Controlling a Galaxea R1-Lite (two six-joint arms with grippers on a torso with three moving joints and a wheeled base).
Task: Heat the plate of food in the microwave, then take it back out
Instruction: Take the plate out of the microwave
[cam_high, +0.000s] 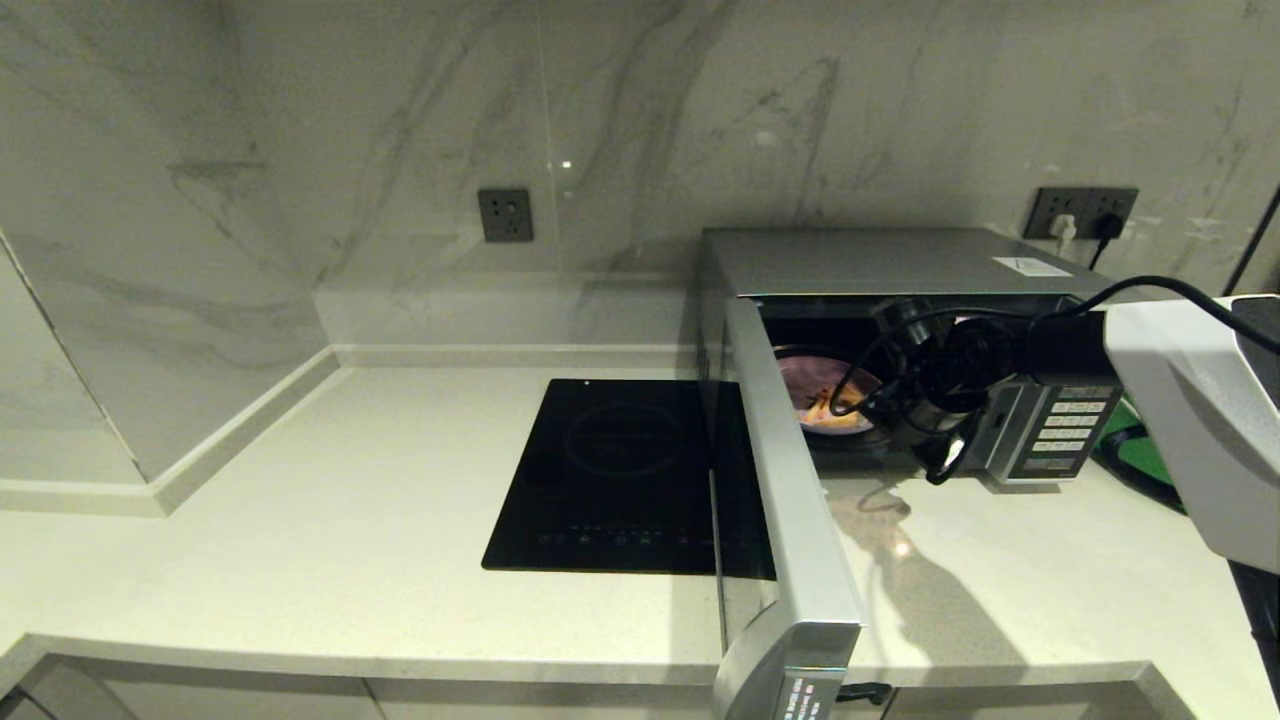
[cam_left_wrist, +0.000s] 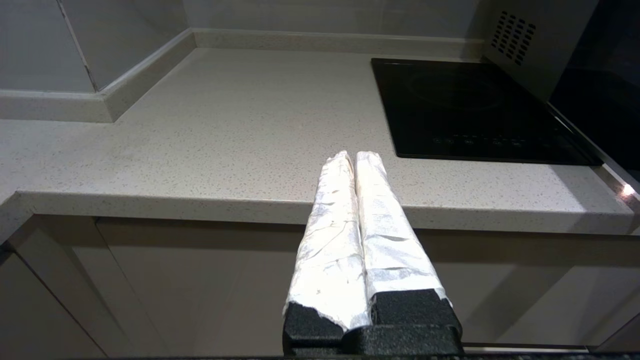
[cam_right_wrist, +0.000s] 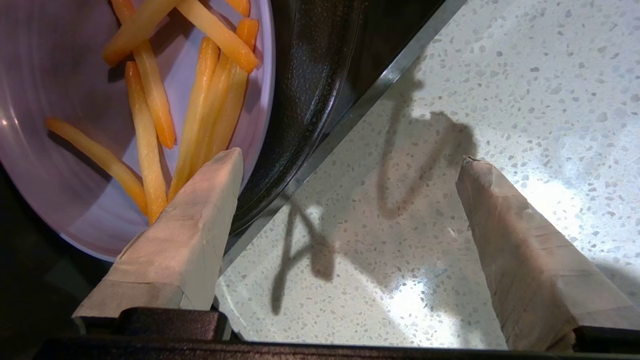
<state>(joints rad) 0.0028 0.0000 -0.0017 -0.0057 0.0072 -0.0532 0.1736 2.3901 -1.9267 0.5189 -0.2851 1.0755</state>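
The silver microwave (cam_high: 880, 262) stands at the back right with its door (cam_high: 790, 500) swung wide open toward me. Inside, the lavender plate of food (cam_high: 815, 395) rests on the dark turntable (cam_right_wrist: 310, 75). My right gripper (cam_high: 925, 440) hangs at the oven's mouth. In the right wrist view the right gripper (cam_right_wrist: 350, 157) is open. One finger overlaps the plate's (cam_right_wrist: 60, 150) near rim beside the fries (cam_right_wrist: 150, 125); the other is over the counter. Nothing sits between them. My left gripper (cam_left_wrist: 355, 155) is shut and empty, held above counter height before the counter's front edge.
A flat black cooktop (cam_high: 620, 470) lies left of the microwave, partly behind the open door. The keypad (cam_high: 1065, 425) is at the oven's right, and a green tray (cam_high: 1150, 455) shows beyond it. Wall outlets (cam_high: 505, 215) sit on the marble backsplash.
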